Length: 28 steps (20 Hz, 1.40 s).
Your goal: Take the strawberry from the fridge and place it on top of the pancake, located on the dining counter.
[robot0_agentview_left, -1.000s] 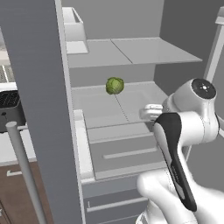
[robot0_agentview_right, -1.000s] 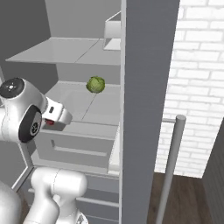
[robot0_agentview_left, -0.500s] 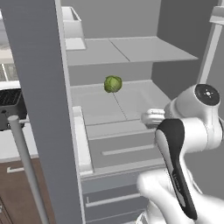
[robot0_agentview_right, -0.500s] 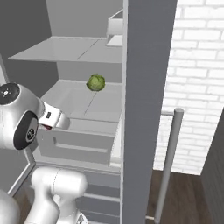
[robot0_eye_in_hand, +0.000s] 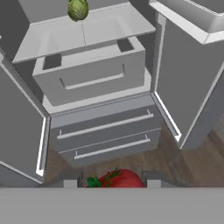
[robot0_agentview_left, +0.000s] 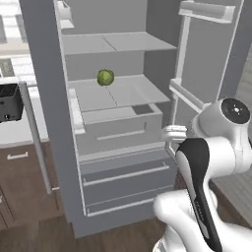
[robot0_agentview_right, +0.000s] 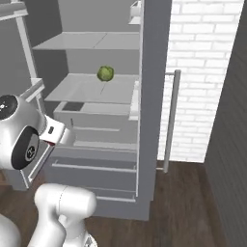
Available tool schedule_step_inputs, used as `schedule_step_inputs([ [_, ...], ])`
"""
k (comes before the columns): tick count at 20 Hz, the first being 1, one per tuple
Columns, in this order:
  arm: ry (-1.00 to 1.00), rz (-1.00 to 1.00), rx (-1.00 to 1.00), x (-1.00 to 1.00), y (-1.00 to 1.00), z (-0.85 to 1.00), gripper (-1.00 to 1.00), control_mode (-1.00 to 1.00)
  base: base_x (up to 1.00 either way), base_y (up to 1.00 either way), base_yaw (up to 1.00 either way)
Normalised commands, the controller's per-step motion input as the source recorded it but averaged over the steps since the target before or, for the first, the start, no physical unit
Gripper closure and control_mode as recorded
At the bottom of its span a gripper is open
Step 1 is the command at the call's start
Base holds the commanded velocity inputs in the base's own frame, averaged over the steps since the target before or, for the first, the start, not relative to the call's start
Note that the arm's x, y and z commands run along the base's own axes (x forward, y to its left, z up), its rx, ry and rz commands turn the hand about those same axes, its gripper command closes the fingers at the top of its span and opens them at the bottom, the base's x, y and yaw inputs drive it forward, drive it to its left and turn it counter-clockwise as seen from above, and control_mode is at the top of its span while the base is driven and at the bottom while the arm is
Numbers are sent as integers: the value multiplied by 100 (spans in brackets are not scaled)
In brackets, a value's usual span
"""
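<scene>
End effector (robot0_eye_in_hand: 113, 183) is clamped on the strawberry (robot0_eye_in_hand: 120, 179), holding it out in front of the open fridge (robot0_agentview_left: 118, 177). Green leafy ball (robot0_agentview_left: 105, 77) sits on a middle shelf (robot0_agentview_left: 123, 93).

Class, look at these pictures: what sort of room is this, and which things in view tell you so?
Most likely a home kitchen. A tall grey fridge stands open, with a green leafy ball on a shelf; dark wood cabinets sit beside it, and the gripper holds a strawberry.
</scene>
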Motion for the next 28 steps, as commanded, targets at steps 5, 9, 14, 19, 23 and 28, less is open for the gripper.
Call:
schedule_step_inputs([
  [5,0,0,0,0,0,0,100,100,-100,2,-11],
  [9,0,0,0,0,0,0,100,100,-74,0,45],
  [14,0,0,0,0,0,0,100,100,-37,0,77],
  [19,0,0,0,0,0,0,100,100,-30,1,79],
  [23,0,0,0,0,0,0,100,100,-36,2,76],
  [28,0,0,0,0,0,0,100,100,-53,0,71],
])
